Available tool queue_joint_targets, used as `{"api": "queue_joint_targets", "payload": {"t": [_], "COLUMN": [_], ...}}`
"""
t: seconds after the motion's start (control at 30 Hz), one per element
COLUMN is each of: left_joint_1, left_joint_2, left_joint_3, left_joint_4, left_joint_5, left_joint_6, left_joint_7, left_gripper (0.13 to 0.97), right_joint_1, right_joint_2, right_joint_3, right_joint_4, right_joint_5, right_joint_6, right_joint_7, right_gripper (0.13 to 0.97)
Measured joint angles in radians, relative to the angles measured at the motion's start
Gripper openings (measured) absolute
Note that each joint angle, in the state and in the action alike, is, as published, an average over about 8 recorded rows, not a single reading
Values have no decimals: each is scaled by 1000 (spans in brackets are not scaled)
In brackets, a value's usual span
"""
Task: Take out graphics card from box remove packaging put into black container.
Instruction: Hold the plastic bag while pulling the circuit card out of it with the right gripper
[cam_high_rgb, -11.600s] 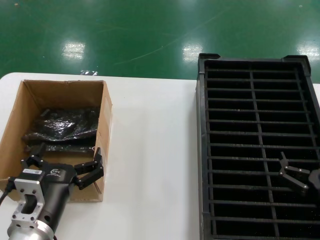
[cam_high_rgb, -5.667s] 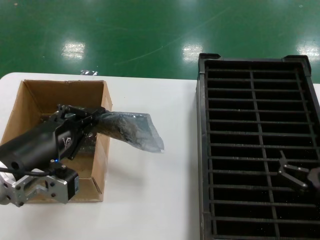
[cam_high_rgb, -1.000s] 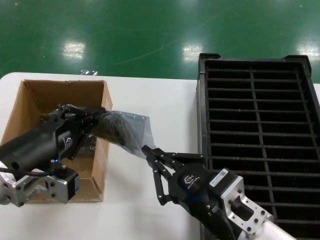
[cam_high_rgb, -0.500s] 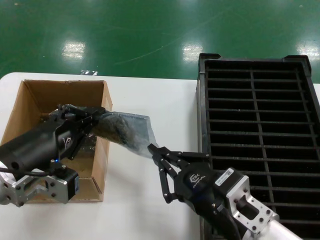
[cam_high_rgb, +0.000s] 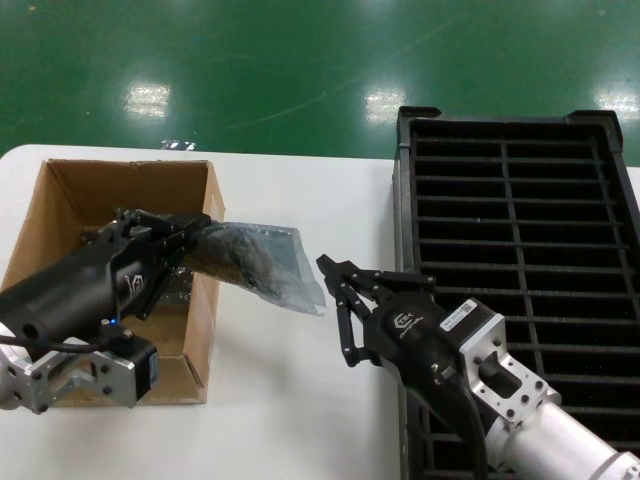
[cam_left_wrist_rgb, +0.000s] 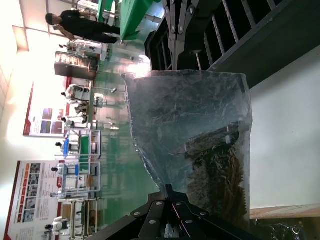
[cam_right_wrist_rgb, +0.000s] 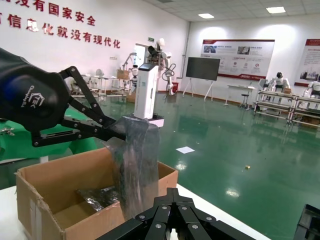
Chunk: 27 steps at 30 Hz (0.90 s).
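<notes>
Table (cam_high_rgb: 290, 420), white and rounded at its corner, carries everything here, and the largest thing on it is the big black plastic container (cam_high_rgb: 420, 200) with its two columns of narrow ribbed slots, all of them bare as far as the head view shows. Next in size is the brown corrugated cardboard box (cam_high_rgb: 205, 300) at the robot's left, with more dark glossy-wrapped cards lying on its floor. Out over the box's right-side wall juts the crinkly translucent grey-blue plastic packaging (cam_high_rgb: 265, 262), held level above the table, and the thin dark graphics card (cam_left_wrist_rgb: 222, 172) shows through it, sitting toward the gripped end, so the card is out of the box but not yet unwrapped. The left pincer (cam_high_rgb: 185, 235) is clamped on the bag's end above the box opening. What has changed is the right pincer (cam_high_rgb: 340, 310): a second ago it was lower and reaching up toward the bag's free corner, and now it has slid toward the container and stands just beside that corner, its jaws spread wide and holding nothing. My reading is that the right arm is lining up to pinch the loose end, so the bag can be pulled off.
</notes>
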Motion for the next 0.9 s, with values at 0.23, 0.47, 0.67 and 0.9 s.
{"api": "queue_joint_targets", "payload": {"t": [0.23,0.47,0.67,0.9], "left_joint_1": [0,0,0,0], "left_joint_2": [0,0,0,0], "left_joint_3": [0,0,0,0], "left_joint_4": [0,0,0,0], "left_joint_5": [0,0,0,0], "left_joint_6": [0,0,0,0], "left_joint_7": [0,0,0,0], "left_gripper": [139,139,139,139], "right_joint_1": [9,15,18,26], "right_joint_2": [-24,-43,-51,-48], "right_joint_3": [-3,-10,-22,-46], "right_joint_4": [-24,-38,-44,-34], "right_joint_5": [-6,-15,-24,-23], "right_joint_6": [-7,-16,-24,-22], "right_joint_7": [10,20,27,29], "right_gripper": [132,132,132,132]}}
